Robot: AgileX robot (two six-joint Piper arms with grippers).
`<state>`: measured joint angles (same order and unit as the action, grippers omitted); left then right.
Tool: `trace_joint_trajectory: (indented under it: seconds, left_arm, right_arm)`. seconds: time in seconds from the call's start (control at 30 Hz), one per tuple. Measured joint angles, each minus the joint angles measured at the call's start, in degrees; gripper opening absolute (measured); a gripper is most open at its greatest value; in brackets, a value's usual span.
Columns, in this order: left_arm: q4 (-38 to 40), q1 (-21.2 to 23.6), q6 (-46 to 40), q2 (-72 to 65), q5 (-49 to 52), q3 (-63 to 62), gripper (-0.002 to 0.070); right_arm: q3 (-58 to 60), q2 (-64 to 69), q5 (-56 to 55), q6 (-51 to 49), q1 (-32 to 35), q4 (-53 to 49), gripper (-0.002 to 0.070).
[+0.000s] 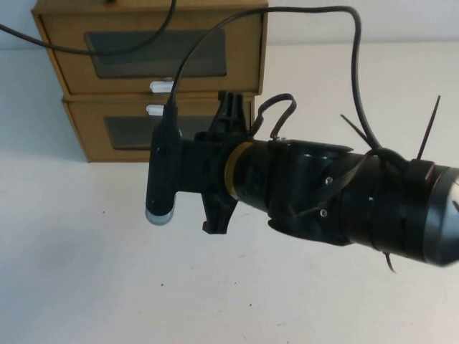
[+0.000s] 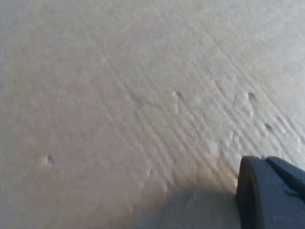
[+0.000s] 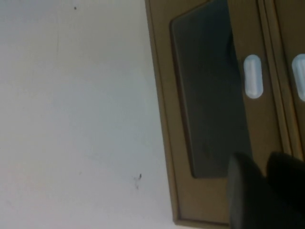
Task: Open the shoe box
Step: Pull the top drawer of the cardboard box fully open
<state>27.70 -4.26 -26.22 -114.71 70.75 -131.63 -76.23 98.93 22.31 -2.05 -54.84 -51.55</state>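
Observation:
Two brown cardboard shoe boxes are stacked at the back left, the upper box (image 1: 150,50) on the lower box (image 1: 129,132). Each has a dark window and a small white handle: the upper handle (image 1: 162,86) and the lower handle (image 1: 155,110). Both drawer fronts look flush. My right gripper (image 1: 230,99) reaches in from the right and hovers just before the lower box (image 3: 209,191), right of the lower handle (image 3: 252,76). In the right wrist view my right gripper (image 3: 266,168) has its dark fingers a narrow slit apart, holding nothing. Part of my left gripper (image 2: 271,191) shows just above bare table.
The white table (image 1: 107,272) stretches in front of the boxes. My right arm (image 1: 344,193) and its black cables (image 1: 355,64) cross the middle of the high view and hide the lower box's right part. The left arm is not in the high view.

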Motion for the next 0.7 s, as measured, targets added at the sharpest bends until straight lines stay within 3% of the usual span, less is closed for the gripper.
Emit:
trace_joint_trajectory:
  seconds: [0.2,0.27,0.43,0.7]
  left_arm:
    - [0.2,0.03,1.26,0.0,0.0,0.0,-0.0005]
    - [0.29,0.03,1.67,0.0,0.0,0.0,-0.0005]
    - [0.29,0.12,3.24,-0.09,0.0,0.0,-0.0005]
    - [0.42,0.12,4.61,-0.09,0.0,0.0,-0.0005]
  right_arm:
    - [-2.18,2.66,-1.49,-7.46,0.0,-7.55,0.0298]
    - [-4.45,3.82,-1.49,-11.55,0.0,-10.71,0.0335]
    - [-13.0,8.45,-0.98,-15.49,0.0,-16.69,0.0316]
    - [-20.23,13.88,-3.63,-16.06,2.32,-16.65,0.0298]
